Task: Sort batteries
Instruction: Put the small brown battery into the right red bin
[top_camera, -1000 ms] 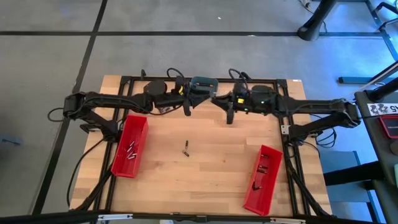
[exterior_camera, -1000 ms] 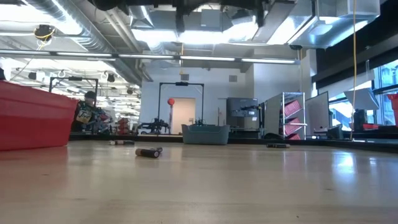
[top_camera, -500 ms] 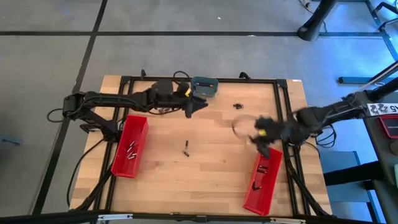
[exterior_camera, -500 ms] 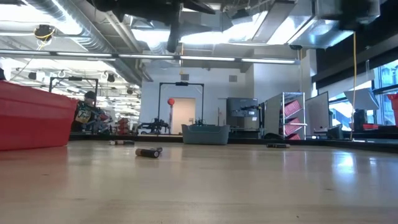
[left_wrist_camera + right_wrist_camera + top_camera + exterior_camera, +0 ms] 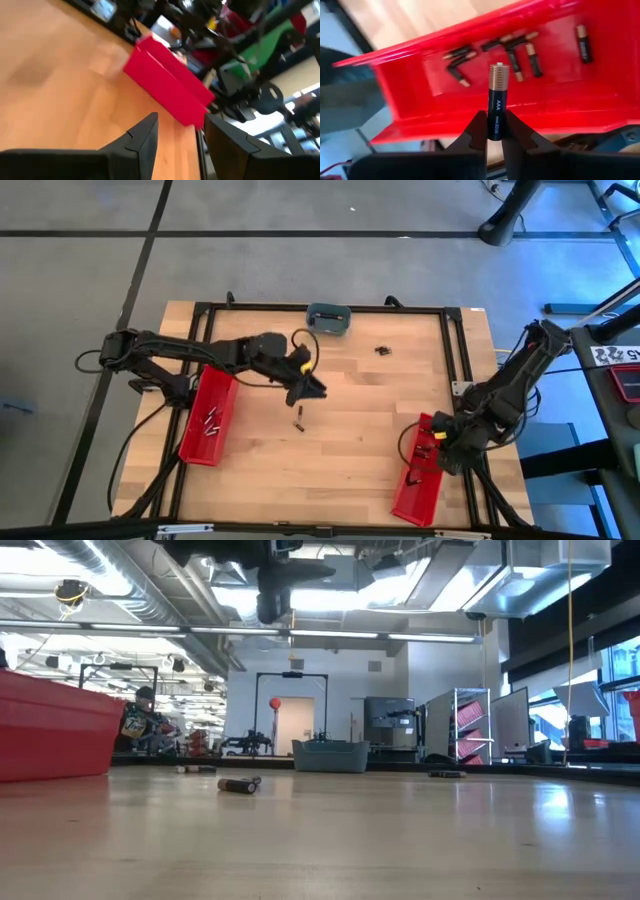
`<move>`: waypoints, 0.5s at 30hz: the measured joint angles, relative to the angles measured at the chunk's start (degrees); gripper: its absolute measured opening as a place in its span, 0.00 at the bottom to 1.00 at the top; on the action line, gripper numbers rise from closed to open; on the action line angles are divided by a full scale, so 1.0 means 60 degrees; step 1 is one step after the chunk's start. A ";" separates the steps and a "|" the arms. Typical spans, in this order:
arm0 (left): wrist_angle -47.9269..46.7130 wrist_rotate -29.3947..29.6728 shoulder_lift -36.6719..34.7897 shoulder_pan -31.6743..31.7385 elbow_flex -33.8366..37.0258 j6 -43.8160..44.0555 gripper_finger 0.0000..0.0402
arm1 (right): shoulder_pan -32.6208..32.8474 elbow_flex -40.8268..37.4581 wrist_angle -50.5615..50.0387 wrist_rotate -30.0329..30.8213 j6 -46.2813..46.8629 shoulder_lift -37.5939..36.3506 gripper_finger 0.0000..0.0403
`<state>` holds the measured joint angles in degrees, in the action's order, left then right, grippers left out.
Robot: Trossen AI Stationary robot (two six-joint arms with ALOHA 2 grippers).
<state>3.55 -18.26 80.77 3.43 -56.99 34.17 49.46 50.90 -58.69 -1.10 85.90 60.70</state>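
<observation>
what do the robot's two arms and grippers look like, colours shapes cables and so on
Both arms are black and slender, jointed, with loose black cables looping along them. The left arm carries a small yellow marking near its wrist, just behind the left gripper. The right arm has one too, just behind the right gripper. Each gripper has two matte black fingers that taper to narrow wedge-like tips.

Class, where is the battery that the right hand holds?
In the right wrist view, the battery stands pinched in the right hand, directly above the right-side red bin.

Our right gripper (image 5: 441, 442) now hangs over the right red bin (image 5: 420, 480), away from the dish (image 5: 328, 318). It carries a battery (image 5: 497, 100). Our left gripper (image 5: 312, 390) now hovers near the lone batteries (image 5: 299, 417) mid-counter.
</observation>
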 joint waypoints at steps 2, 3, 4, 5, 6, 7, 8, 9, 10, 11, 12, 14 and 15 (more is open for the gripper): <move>-0.0067 0.0000 0.0000 -0.0333 0.0000 0.0069 0.36 | -0.0364 -0.0263 0.0043 -0.0269 -0.0111 0.0056 0.07; -0.0055 0.0000 0.0000 -0.0509 0.0000 0.0079 0.36 | -0.0547 -0.0441 0.0068 -0.0471 -0.0131 0.0062 0.07; -0.0058 0.0000 0.0000 -0.0677 0.0000 0.0079 0.36 | -0.0716 -0.0633 0.0065 -0.0692 -0.0162 0.0063 0.07; -0.0055 0.0000 0.0000 -0.0821 0.0000 0.0062 0.36 | -0.0903 -0.0784 0.0065 -0.0870 -0.0314 0.0063 0.07; -0.0055 -0.0004 0.0000 -0.0964 0.0000 0.0042 0.36 | -0.1108 -0.0901 0.0100 -0.1008 -0.0519 0.0063 0.07; -0.0051 0.0000 0.0000 -0.1066 0.0000 -0.0024 0.36 | -0.1319 -0.1018 0.0127 -0.1117 -0.0778 0.0063 0.07; -0.0041 0.0014 0.0000 -0.1154 0.0000 -0.0085 0.36 | -0.1551 -0.1121 0.0111 -0.1254 -0.0974 0.0063 0.07; -0.0028 0.0071 0.0000 -0.1217 0.0000 -0.0141 0.36 | -0.1782 -0.1202 0.0091 -0.1344 -0.1197 0.0063 0.07; -0.0009 0.0183 0.0000 -0.1259 0.0000 -0.0165 0.36 | -0.2016 -0.1262 0.0119 -0.1424 -0.1395 0.0063 0.07; 0.0006 0.0333 0.0000 -0.1265 0.0000 -0.0094 0.36 | -0.2235 -0.1310 0.0132 -0.1476 -0.1603 0.0063 0.07; 0.0021 0.0481 0.0000 -0.1265 0.0000 -0.0014 0.36 | -0.2426 -0.1344 0.0113 -0.1504 -0.1825 0.0063 0.07; 0.0022 0.0647 0.0000 -0.1227 0.0000 0.0036 0.36 | -0.2763 -0.1405 0.0221 -0.1491 -0.2319 0.0063 0.07; 0.0025 0.0659 0.0000 -0.1188 0.0000 -0.0019 0.36 | -0.2911 -0.1438 0.0315 -0.1485 -0.2592 0.0063 0.07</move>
<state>3.70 -14.30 80.77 -3.70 -56.99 34.06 31.99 42.27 -56.80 -10.01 70.35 61.08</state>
